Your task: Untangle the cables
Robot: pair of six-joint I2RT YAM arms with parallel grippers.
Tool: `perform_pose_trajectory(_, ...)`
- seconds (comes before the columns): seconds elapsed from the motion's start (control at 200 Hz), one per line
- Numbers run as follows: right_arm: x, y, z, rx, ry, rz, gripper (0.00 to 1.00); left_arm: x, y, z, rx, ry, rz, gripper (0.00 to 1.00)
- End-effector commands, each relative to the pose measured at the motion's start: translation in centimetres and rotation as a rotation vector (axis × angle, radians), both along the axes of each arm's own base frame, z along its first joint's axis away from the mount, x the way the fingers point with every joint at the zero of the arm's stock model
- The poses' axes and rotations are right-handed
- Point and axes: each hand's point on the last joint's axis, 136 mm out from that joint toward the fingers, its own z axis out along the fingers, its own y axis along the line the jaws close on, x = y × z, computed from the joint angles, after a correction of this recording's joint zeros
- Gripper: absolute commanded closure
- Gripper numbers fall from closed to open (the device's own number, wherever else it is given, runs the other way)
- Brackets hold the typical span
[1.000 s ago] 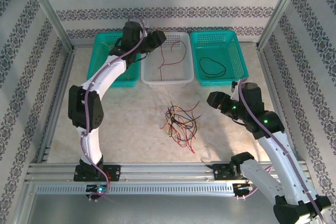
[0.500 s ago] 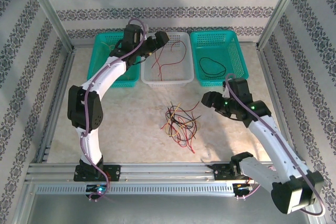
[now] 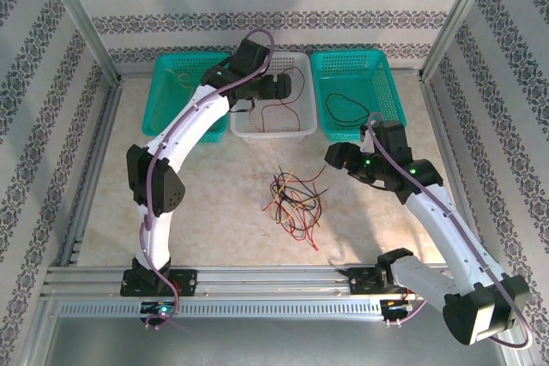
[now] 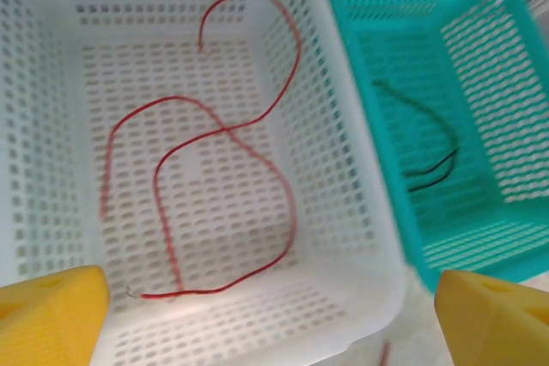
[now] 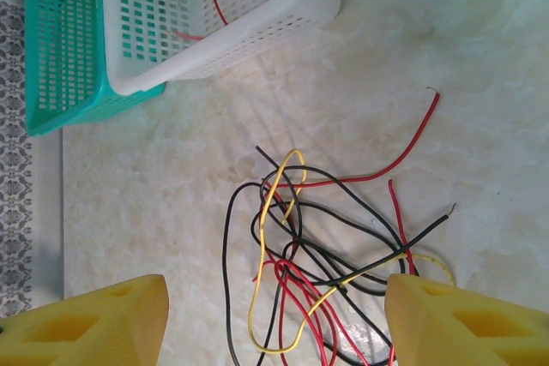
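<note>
Right gripper (image 3: pixel 333 159) is hovering just beside the cable tangle (image 3: pixel 294 203) on the table, fingers spread wide, nothing in them. Left gripper (image 3: pixel 281 87) is hanging over the white basket (image 3: pixel 268 132), also wide and empty.

Looks to me like it's picking the next strand. I'd be going for the red cable (image 5: pixel 396 163) that's poking out of the pile with a free end. Pinch near that tip and lift slowly, so the others are sliding off instead of tagging along.

Counting: three baskets.
- **White basket:** it's holding red wire (image 4: pixel 223 130), one or two pieces. They're crossing, so I can't tell.
- **Right teal basket (image 3: pixel 390 105):** one black cable (image 4: pixel 442 130).
- **Left teal basket (image 3: pixel 163 100):** contents too small to tell.

Pile strands: too knotted to count.
</note>
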Motion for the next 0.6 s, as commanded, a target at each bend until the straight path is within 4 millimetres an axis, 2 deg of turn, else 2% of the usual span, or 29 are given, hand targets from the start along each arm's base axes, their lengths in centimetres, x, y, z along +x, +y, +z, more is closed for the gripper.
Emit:
perform_pose_trajectory(0.0,-0.6,0.7,-0.4,-0.001,0.008,0.027,0.32,-1.8,2.9,-0.4,0.094,0.005,0.033,0.04)
perform_pose_trajectory(0.125,-0.8,2.1,-1.1,-0.051,0.012,0.075,0.32,-4.2,3.7,4.0,-0.026,-0.115,0.048,0.05)
perform_pose_trajectory(0.19,-0.8,3.2,-1.6,-0.069,0.024,0.105,0.33,-6.2,3.9,5.9,-0.106,-0.157,0.027,0.12)
perform_pose_trajectory(0.28,-0.8,5.0,-2.5,-0.111,0.038,0.161,0.36,-9.5,4.1,6.7,-0.204,-0.156,-0.010,0.26)
perform_pose_trajectory(0.295,-0.8,5.2,-2.8,-0.125,0.043,0.169,0.37,-9.9,4.2,6.0,-0.209,-0.138,-0.013,0.28)
perform_pose_trajectory(0.35,-1.2,6.1,-3.8,-0.176,0.057,0.211,0.40,-12.0,4.4,5.9,-0.262,-0.122,-0.025,0.33)
perform_pose_trajectory(0.44,-2.0,6.9,-5.8,-0.241,0.089,0.262,0.43,-15.0,4.7,3.9,-0.352,-0.068,-0.030,0.38)
perform_pose_trajectory(0.545,-3.2,7.8,-7.9,-0.282,0.116,0.310,0.45,-17.3,4.7,1.7,-0.433,-0.001,-0.028,0.49)
perform_pose_trajectory(0.595,-3.8,8.2,-9.1,-0.295,0.135,0.327,0.45,-18.0,4.4,1.3,-0.462,0.026,-0.038,0.53)
